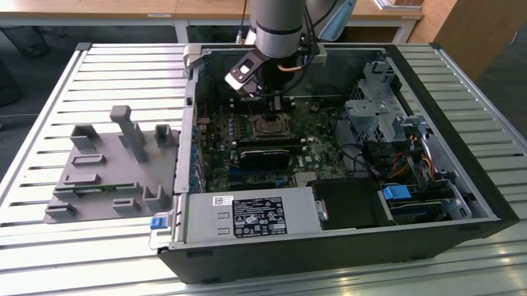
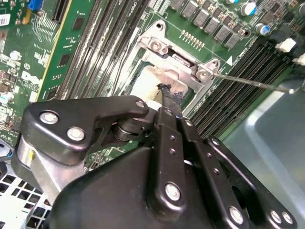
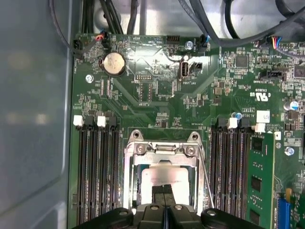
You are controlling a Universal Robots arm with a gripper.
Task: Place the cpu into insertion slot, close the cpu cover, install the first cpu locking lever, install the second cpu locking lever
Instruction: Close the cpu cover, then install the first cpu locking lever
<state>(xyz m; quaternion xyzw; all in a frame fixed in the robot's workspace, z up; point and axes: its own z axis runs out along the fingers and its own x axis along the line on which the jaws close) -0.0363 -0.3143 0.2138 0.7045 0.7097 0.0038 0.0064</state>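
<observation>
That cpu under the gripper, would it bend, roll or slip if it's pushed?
The cpu is a thin flat square with a metal top, so probably stiff and unlikely to roll. That smooth top may be slippery under the gripper. Lying in the insertion slot, it likely won't slide far.

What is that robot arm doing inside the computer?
A robot arm is reaching down into an open computer case. Its gripper, fingers closed together, is right down at the cpu, the little silvery square. The cpu lies flat in the insertion slot on the green board, with the metal cpu cover framing it. A thin wire lever beside the slot sticks out sideways, not clipped down.
</observation>
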